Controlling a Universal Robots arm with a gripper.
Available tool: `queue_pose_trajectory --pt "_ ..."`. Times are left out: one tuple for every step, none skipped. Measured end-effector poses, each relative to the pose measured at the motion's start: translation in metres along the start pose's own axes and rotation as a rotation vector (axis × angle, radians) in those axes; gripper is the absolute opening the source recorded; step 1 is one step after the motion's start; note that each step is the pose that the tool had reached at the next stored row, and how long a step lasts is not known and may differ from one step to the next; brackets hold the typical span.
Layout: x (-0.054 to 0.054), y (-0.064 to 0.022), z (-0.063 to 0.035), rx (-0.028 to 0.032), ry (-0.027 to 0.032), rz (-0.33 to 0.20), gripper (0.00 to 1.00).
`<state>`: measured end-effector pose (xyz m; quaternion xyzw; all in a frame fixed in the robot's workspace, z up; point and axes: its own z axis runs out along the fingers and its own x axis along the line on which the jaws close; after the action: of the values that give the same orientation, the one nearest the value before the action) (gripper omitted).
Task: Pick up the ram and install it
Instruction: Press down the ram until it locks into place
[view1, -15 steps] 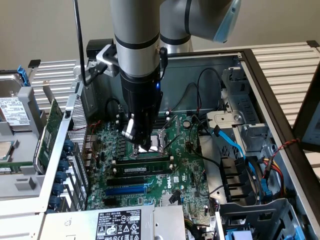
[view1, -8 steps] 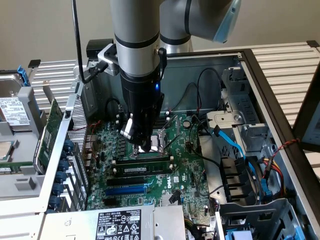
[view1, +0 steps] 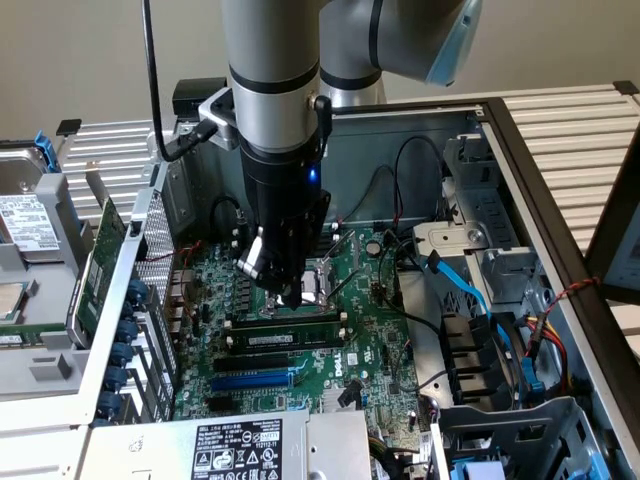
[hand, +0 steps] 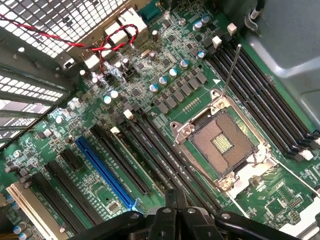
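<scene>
Exterior view is showing you the gripper (view1: 285, 290) hanging over the motherboard (view1: 380, 340), with the ram (view1: 285, 338) lying in a black slot just below it. Wrist view is showing the empty processor socket (hand: 222, 142). You cannot tell the jaw state.

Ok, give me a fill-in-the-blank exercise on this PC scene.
1. The motherboard under the gripper is ____.
2. Among the black slots, one long slot is ____.
3. The ram carries a small ____ label.
4. The twisted wires are red and ____.
Missing words: green, blue, white, black.
</scene>
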<state>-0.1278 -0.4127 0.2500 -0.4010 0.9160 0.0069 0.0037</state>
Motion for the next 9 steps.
queue_pose_trajectory --pt "0.0000 0.0000 0.0000 0.0002 -0.0001 0.013 0.11" --pt "-0.0001 0.0000 0.0000 0.0004 -0.0003 0.026 0.11" --pt "-0.0001 0.0000 0.0000 0.0006 -0.0004 0.040 0.11" --pt "-0.0001 0.0000 0.0001 0.0008 -0.0005 0.053 0.11" --pt "-0.0001 0.0000 0.0001 0.0010 -0.0006 0.067 0.11" --pt "-0.0001 0.0000 0.0001 0.0011 -0.0008 0.080 0.11" --pt "-0.0001 0.0000 0.0001 0.0013 -0.0009 0.093 0.11" --pt "-0.0001 0.0000 0.0001 0.0015 -0.0009 0.106 0.11" --pt "-0.0001 0.0000 0.0001 0.0017 -0.0011 0.120 0.11"
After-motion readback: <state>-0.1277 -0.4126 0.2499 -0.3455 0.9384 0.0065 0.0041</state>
